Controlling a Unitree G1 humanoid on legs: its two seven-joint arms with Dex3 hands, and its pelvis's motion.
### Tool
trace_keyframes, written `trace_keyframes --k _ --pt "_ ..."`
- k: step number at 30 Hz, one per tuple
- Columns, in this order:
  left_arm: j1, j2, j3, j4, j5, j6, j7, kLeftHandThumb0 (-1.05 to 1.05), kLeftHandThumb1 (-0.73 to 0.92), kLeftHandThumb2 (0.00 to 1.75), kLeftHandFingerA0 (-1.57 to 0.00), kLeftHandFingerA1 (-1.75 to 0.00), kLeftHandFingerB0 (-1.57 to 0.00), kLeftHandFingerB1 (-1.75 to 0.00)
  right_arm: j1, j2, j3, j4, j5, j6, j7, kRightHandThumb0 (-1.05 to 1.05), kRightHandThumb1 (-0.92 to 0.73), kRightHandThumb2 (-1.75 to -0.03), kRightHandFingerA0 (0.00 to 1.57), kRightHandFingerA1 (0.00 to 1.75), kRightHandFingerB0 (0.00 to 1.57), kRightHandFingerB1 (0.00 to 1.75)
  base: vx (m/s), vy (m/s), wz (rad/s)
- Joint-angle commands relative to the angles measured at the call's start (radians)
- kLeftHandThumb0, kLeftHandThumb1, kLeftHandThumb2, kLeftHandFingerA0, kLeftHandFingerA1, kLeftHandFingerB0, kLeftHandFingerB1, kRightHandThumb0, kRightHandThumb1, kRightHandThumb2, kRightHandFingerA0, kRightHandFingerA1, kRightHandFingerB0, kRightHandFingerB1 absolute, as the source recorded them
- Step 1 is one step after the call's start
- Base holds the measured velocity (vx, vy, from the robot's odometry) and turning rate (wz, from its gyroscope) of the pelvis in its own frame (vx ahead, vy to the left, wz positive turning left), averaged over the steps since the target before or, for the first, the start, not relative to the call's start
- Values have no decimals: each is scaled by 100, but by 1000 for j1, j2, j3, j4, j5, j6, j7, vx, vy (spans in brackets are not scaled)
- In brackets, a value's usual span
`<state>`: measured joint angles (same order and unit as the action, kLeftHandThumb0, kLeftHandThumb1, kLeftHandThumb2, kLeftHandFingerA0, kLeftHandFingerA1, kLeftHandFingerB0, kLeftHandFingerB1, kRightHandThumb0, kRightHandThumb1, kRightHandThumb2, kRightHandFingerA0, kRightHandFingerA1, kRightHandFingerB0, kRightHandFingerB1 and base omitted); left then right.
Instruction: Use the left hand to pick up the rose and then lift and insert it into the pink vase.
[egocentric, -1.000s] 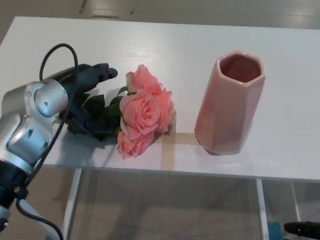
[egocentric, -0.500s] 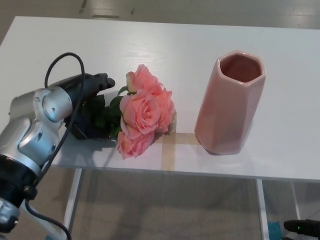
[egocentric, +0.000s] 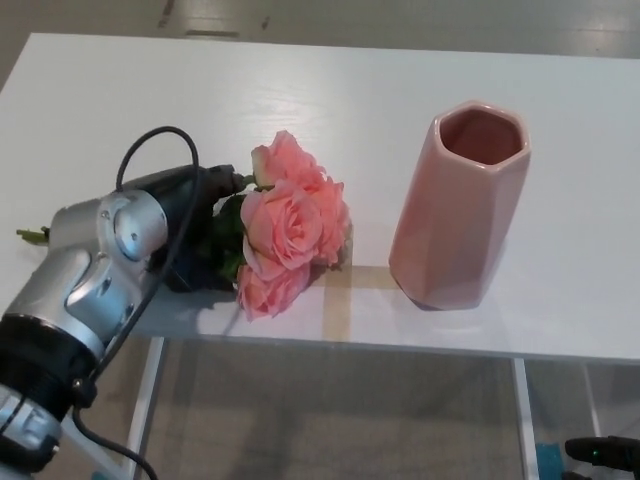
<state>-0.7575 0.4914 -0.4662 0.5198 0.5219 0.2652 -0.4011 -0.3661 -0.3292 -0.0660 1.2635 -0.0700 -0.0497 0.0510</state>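
1. Left hand is down over the rose stems on the table; grip's hidden, can't tell.
2. A loose hold could drop it.
3. A careless swing could tip the vase.

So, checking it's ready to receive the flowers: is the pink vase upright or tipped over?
Upright. The pink hexagonal ceramic vase stands on its base on the white table, with its open mouth facing up.
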Motion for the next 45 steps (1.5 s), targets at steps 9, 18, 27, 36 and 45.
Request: trace_keyframes --k 9,18,27,36,45 --pt "71 -55 20 51 44 -212 223 -17 75 63 -64 -144 -69 -43 -15 -7 -3 6 -3 2 15 -30 -63 -59 60 41 53 39 0 0 0" --pt "74 -75 21 47 67 -194 248 -17 72 63 -66 -144 -89 -55 -19 -13 -2 8 -3 3 19 -31 -64 -59 60 41 54 39 0 0 0" --pt "74 -77 25 50 71 -198 250 -17 72 63 -66 -144 -89 -55 -19 -13 -2 8 -3 3 19 -31 -64 -59 60 41 54 39 0 0 0" --pt "-11 -141 303 43 -173 -248 296 -17 77 64 -67 -150 -71 -109 -16 -11 1 7 -6 3 14 -31 -63 -59 61 41 53 39 0 0 0" --pt "-161 -246 550 -79 -389 -62 174 -16 87 67 -89 -136 -77 -99 -16 -14 6 9 -10 -1 16 -31 -64 -59 60 41 53 39 0 0 0"
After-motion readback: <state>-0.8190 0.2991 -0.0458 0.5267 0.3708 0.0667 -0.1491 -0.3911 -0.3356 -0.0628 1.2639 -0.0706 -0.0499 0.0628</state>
